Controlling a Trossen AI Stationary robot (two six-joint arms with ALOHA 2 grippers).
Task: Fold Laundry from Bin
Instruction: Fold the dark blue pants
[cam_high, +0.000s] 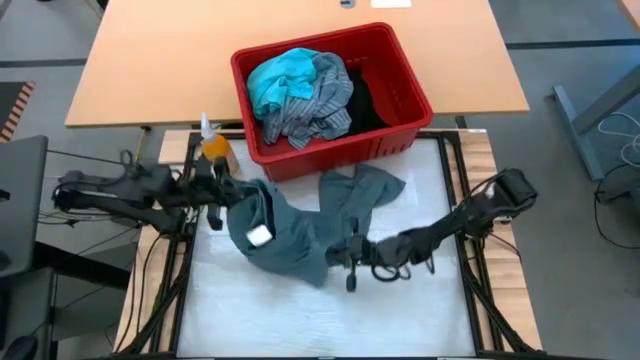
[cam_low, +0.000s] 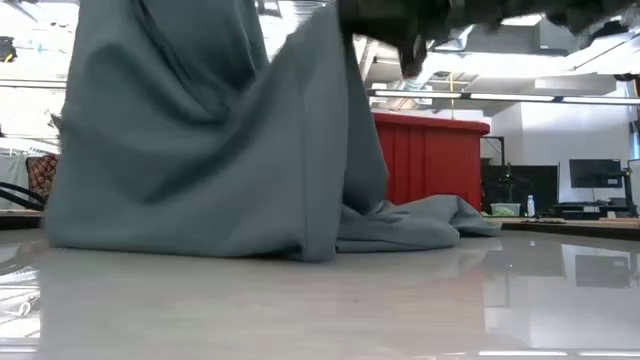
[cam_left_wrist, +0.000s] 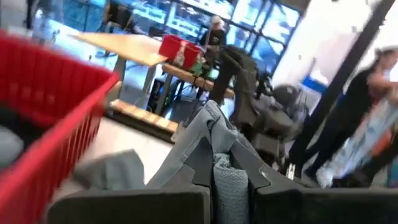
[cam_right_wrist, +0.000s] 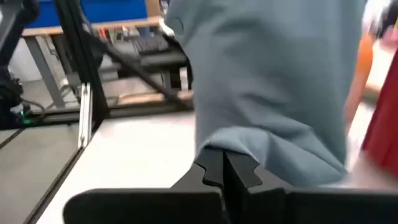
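Observation:
The grey-green garment (cam_high: 300, 225) is stretched between my two grippers over the white table top (cam_high: 300, 310). Its lower folds (cam_low: 400, 225) rest on the table in front of the bin. My left gripper (cam_high: 228, 195) is shut on the garment's left end. My right gripper (cam_high: 345, 255) is shut on its near right part. The red bin (cam_high: 400, 90) stands at the far side of the table. It holds a turquoise garment (cam_high: 280, 75), a striped shirt (cam_high: 315, 105) and a black garment (cam_high: 362, 95). My left gripper pinches a bunched fold of the grey-green garment (cam_left_wrist: 227, 177) between its two fingers. It comes about level from the table's left. The cloth hangs from the fingers and runs off toward the right arm. My right gripper pinches an edge of the grey-green garment (cam_right_wrist: 217, 149) between its two fingers, about level, from the table's right. The cloth spreads wide beyond the fingers, and its lower part lies on the table.
A spray bottle with an orange body (cam_high: 212, 145) stands by the bin's left near corner, close to my left gripper. Black frame rails (cam_high: 462, 190) run along the table's sides. A wooden table (cam_high: 300, 30) lies beyond the bin. A person (cam_left_wrist: 373, 93) stands in the room.

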